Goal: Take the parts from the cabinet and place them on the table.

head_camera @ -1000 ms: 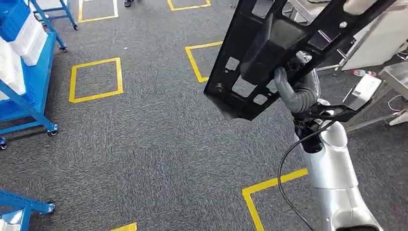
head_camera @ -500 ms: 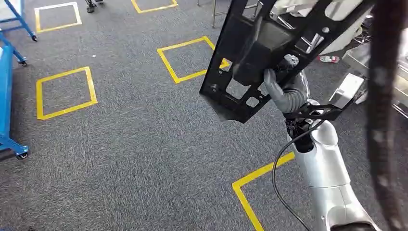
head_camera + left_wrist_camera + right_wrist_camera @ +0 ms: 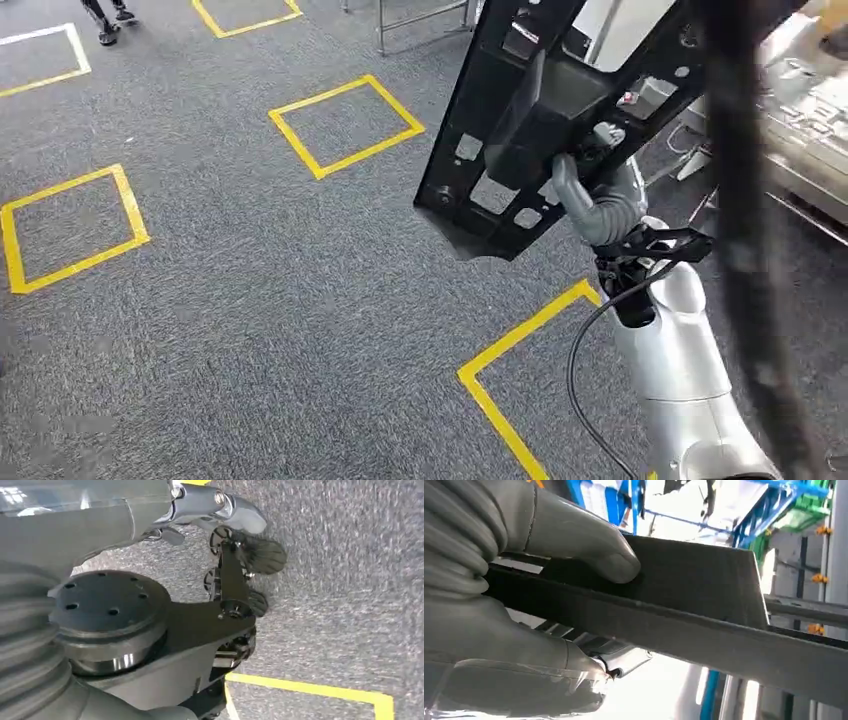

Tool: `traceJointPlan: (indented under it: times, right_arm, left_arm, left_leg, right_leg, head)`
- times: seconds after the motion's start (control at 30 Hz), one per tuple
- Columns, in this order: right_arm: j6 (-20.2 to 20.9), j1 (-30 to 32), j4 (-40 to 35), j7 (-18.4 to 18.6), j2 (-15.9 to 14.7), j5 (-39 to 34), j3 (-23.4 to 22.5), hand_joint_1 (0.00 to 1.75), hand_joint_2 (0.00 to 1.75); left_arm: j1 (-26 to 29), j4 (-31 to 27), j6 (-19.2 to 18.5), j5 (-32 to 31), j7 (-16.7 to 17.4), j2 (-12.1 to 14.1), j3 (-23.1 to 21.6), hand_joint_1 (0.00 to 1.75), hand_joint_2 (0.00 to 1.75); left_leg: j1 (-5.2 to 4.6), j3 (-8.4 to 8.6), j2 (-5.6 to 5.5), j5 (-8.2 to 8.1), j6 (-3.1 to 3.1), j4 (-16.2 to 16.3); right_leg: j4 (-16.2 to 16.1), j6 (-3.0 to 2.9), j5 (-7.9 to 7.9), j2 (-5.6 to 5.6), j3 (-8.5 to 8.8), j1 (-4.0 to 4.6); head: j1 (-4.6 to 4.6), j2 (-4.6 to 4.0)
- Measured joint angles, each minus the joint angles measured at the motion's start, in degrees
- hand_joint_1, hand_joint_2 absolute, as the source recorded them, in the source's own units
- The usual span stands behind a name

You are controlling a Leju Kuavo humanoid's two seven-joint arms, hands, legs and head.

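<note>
Cam panned: blue racks gone from view, floor squares shifted, table edge now visible.

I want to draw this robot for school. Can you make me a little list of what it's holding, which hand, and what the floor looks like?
holding: a black part, flat with holes in it
which hand: right hand, thumb pressed on top
part position: lifted above the floor, tilted
floor: grey carpet with yellow tape squares
left hand: open and empty
</note>
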Motion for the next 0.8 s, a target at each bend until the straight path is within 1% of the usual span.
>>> traceJointPlan:
  times: [0.03,0.07,0.1,0.13,0.17,0.2,0.23,0.27,0.3,0.33,0.37,0.4,0.43,0.47,0.5,0.53,0.57,0.6,0.63,0.67,0.7,0.73,0.77,0.8]
  right_arm:
    - [0.0,0.4,-0.4,0.0,0.0,0.0,-0.1,1.75,1.75]
    - [0.1,0.3,-0.6,-0.1,0.0,-0.1,-0.2,1.75,1.75]
    - [0.2,0.1,-0.7,0.0,-0.1,-0.1,-0.2,1.75,1.75]
    - [0.2,0.3,-0.7,0.1,0.1,0.0,-0.2,1.75,1.75]
    - [0.4,0.5,-0.7,0.1,0.2,0.1,-0.2,1.75,1.75]
    - [0.4,0.8,-0.7,0.2,0.2,0.1,-0.2,1.75,1.75]
    - [0.4,1.0,-0.7,0.2,0.2,0.2,-0.2,1.75,1.75]
    - [0.4,1.1,-0.7,0.2,0.2,0.2,-0.2,1.75,1.75]
    - [0.4,1.2,-0.8,0.2,0.2,0.3,-0.2,1.75,1.75]
    - [0.3,1.2,-1.1,0.3,0.2,0.5,-0.2,1.75,1.75]
    - [0.2,1.2,-1.3,0.3,0.2,0.6,-0.3,1.75,1.75]
    - [0.1,1.2,-1.4,0.4,0.2,0.8,-0.3,1.75,1.75]
    - [0.0,1.5,-1.7,0.5,0.2,1.1,-0.4,1.75,1.75]
    - [-0.1,1.8,-2.0,0.6,0.2,1.4,-0.5,1.75,1.75]
    - [-0.2,2.1,-2.2,0.7,0.2,1.7,-0.7,1.75,1.75]
    - [-0.4,2.4,-2.6,0.8,0.2,2.1,-0.9,1.75,1.75]
    - [-0.4,2.4,-3.0,0.8,0.1,2.2,-1.0,1.75,1.75]
    - [-0.5,2.4,-3.1,0.8,0.2,2.3,-1.0,1.75,1.75]
    - [-0.5,2.4,-3.3,0.8,0.2,2.3,-1.0,1.75,1.75]
    - [-0.5,2.7,-3.3,0.8,0.2,2.3,-1.0,1.75,1.75]
    - [-0.5,3.0,-3.3,0.9,0.2,2.3,-1.0,1.75,1.75]
    - [-0.5,3.4,-3.3,0.9,0.2,2.4,-1.1,1.75,1.75]
    - [-0.5,3.5,-3.3,0.9,0.2,2.6,-1.1,1.75,1.75]
    - [-0.4,3.5,-3.3,0.9,0.2,2.7,-1.1,1.75,1.75]
  left_arm:
    - [-0.1,0.0,0.0,-0.2,0.0,0.0,-0.3,0.0,1.75]
    - [-0.2,0.0,0.1,-0.3,0.0,0.2,-0.4,0.0,1.75]
    - [-0.1,0.0,0.4,-0.5,0.0,0.2,-0.5,0.0,1.75]
    - [0.1,0.0,0.7,-0.6,0.0,0.3,-0.7,0.0,1.75]
    - [0.2,0.0,0.9,-0.7,0.0,0.3,-0.7,0.0,1.75]
    - [0.4,0.0,1.1,-0.8,0.1,0.4,-0.7,0.0,1.75]
    - [0.4,0.0,1.4,-0.8,0.1,0.5,-0.7,0.0,1.75]
    - [0.4,0.0,1.6,-0.9,0.1,0.5,-0.7,0.0,1.75]
    - [0.4,0.0,1.6,-0.9,0.2,0.7,-0.7,0.0,1.75]
    - [0.4,0.0,1.7,-0.9,0.2,0.8,-0.8,0.0,1.75]
    - [0.5,0.0,1.7,-1.0,0.2,0.9,-0.8,0.0,1.75]
    - [0.5,0.0,1.7,-1.1,0.3,0.9,-0.8,0.0,1.75]
    - [0.4,0.0,1.7,-1.3,0.5,0.9,-0.9,0.0,1.75]
    - [0.3,0.0,1.9,-1.5,0.6,1.0,-1.1,0.0,1.75]
    - [0.2,0.0,2.0,-1.6,0.7,1.0,-1.2,0.0,1.75]
    - [0.1,0.0,2.0,-1.7,0.9,1.0,-1.3,0.0,1.75]
    - [0.0,0.0,2.0,-1.8,0.9,1.1,-1.4,0.0,1.75]
    - [0.0,0.0,2.0,-2.0,1.0,1.1,-1.5,0.0,1.75]
    - [0.1,0.0,2.1,-2.0,1.1,1.1,-1.6,0.0,1.75]
    - [0.2,0.0,2.1,-2.0,1.1,1.1,-1.6,0.0,1.75]
    - [0.3,0.0,2.1,-2.0,1.2,1.1,-1.6,0.0,1.75]
    - [0.4,0.0,2.2,-2.0,1.2,1.2,-1.7,0.0,1.75]
    - [0.4,0.0,2.1,-2.1,1.2,1.2,-1.7,0.0,1.75]
    - [0.3,0.0,2.0,-2.1,1.1,1.2,-1.8,0.0,1.75]
  left_leg:
    - [0.03,-0.05,-0.89,-0.38,-0.42,0.3]
    - [0.2,-0.53,-3.72,-1.29,-0.7,1.8]
    - [0.22,-2.2,-5.36,-3.38,-0.82,5.5]
    - [0.28,-4.58,-6.08,-5.79,-0.99,10.4]
    - [0.32,-7.12,-6.21,-7.6,-1.19,15.4]
    - [0.33,-8.62,-6.23,-7.94,-1.29,18.1]
    - [0.39,-8.82,-6.23,-6.86,-1.35,17.8]
    - [0.51,-7.75,-6.27,-4.69,-1.38,15.0]
    - [0.64,-5.56,-6.55,-1.71,-1.4,10.1]
    - [0.87,-3.1,-7.79,1.15,-1.43,4.5]
    - [1.17,-1.68,-10.49,1.22,-1.29,1.4]
    - [1.27,-1.42,-10.93,0.85,-1.15,0.3]
    - [1.1,-1.38,-10.45,0.83,-0.94,0.6]
    - [0.81,-1.36,-9.98,0.78,-0.52,0.6]
    - [0.72,-1.28,-9.51,0.9,-0.14,0.5]
    - [1.28,-1.03,-8.59,1.22,0.35,-0.3]
    - [1.18,-0.8,-8.07,1.28,0.6,-0.6]
    - [1.14,-0.71,-7.47,1.25,0.84,-0.7]
    - [1.04,-0.71,-6.87,1.19,0.92,-0.7]
    - [0.97,-0.7,-6.15,1.06,1.06,-0.7]
    - [0.96,-0.68,-5.48,0.95,1.04,-0.7]
    - [0.97,-0.6,-4.76,0.82,1.03,-0.6]
    - [0.97,-0.44,-4.19,0.67,0.93,-0.6]
    - [0.97,-0.19,-3.58,0.47,0.82,-0.6]
  right_leg:
    - [-0.9,-0.14,0.59,0.55,0.94,-0.99]
    - [-1.3,-0.23,0.69,1.1,1.21,-0.98]
    - [-1.3,-0.5,0.73,1.71,1.24,-1.05]
    - [-1.2,-0.64,0.67,2.35,1.26,-1.03]
    - [-1.2,-0.66,0.67,3.37,1.25,-1.01]
    - [-1.1,-0.67,0.66,4.19,1.25,-1.01]
    - [-1.0,-0.63,0.6,5.04,1.29,-1.05]
    - [-0.8,-0.54,0.48,5.86,1.34,-1.12]
    - [-0.5,-0.34,0.27,6.78,1.38,-1.23]
    - [0.0,-0.07,-0.06,7.55,1.39,-1.38]
    - [0.3,0.23,-0.38,8.1,1.14,-1.42]
    - [1.0,0.56,-0.47,8.76,0.69,-1.31]
    - [0.7,0.88,-0.31,9.2,0.42,-1.52]
    - [0.6,1.33,-0.23,9.86,0.31,-1.72]
    - [0.4,1.69,-0.13,10.33,0.22,-1.84]
    - [0.5,1.91,-0.33,10.65,0.17,-1.75]
    - [2.0,2.13,-1.33,7.64,-0.43,-1.45]
    - [5.3,2.32,-3.13,5.43,-2.1,-1.47]
    - [9.7,2.56,-5.11,4.18,-4.39,-1.55]
    - [14.5,2.75,-6.9,3.46,-6.98,-1.68]
    - [17.9,2.9,-7.62,3.17,-8.93,-1.81]
    - [18.3,3.0,-6.91,3.05,-9.46,-1.96]
    - [16.0,3.04,-5.04,2.84,-8.49,-2.07]
    - [11.2,2.96,-2.34,2.4,-6.18,-2.08]
  head:
    - [-0.11,0.02]
    - [-0.22,0.0]
    - [-0.22,0.02]
    - [-0.48,0.02]
    - [-0.46,0.0]
    - [-0.48,0.0]
    - [-0.48,0.0]
    - [-0.48,0.0]
    - [-0.5,0.0]
    - [-0.48,0.0]
    - [-0.46,0.0]
    - [-0.5,0.0]
    - [-0.54,0.0]
    - [-0.7,0.02]
    - [-0.59,0.02]
    - [-0.74,0.02]
    - [-0.24,0.0]
    - [0.33,0.02]
    - [0.2,0.02]
    - [0.39,0.0]
    - [0.42,0.02]
    - [0.48,0.02]
    - [0.48,0.0]
    - [0.46,0.02]
